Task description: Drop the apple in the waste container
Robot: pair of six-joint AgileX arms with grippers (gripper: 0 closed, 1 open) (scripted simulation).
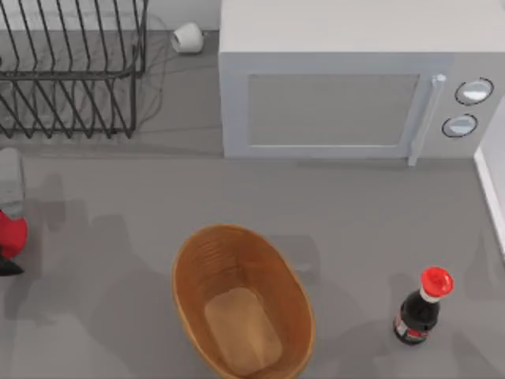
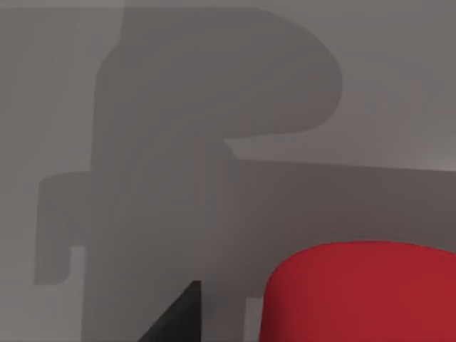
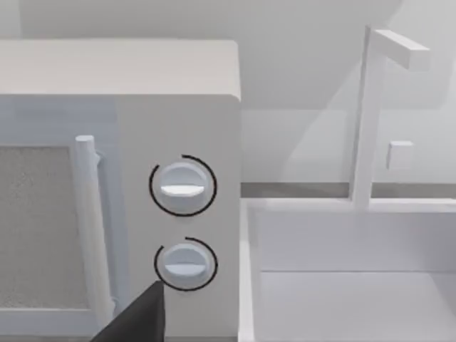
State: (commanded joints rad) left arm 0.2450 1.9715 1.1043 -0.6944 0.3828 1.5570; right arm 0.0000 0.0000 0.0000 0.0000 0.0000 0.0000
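Top view: left gripper point(image 1: 6, 246) at tabletop left edge | apple point(image 1: 11, 234) between jaws, apparently gripped, partly cropped | waste container point(image 1: 241, 304) well apart | risk: apple slipping out during transfer.

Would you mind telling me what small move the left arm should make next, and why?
Probably carry the apple toward the top view's right, to above the waste container. The apple sits at the table's far left edge by the left gripper, which seems to hold it, well apart from the basket, whose flat bottom lies open at the table's near middle. The right arm faces the microwave.
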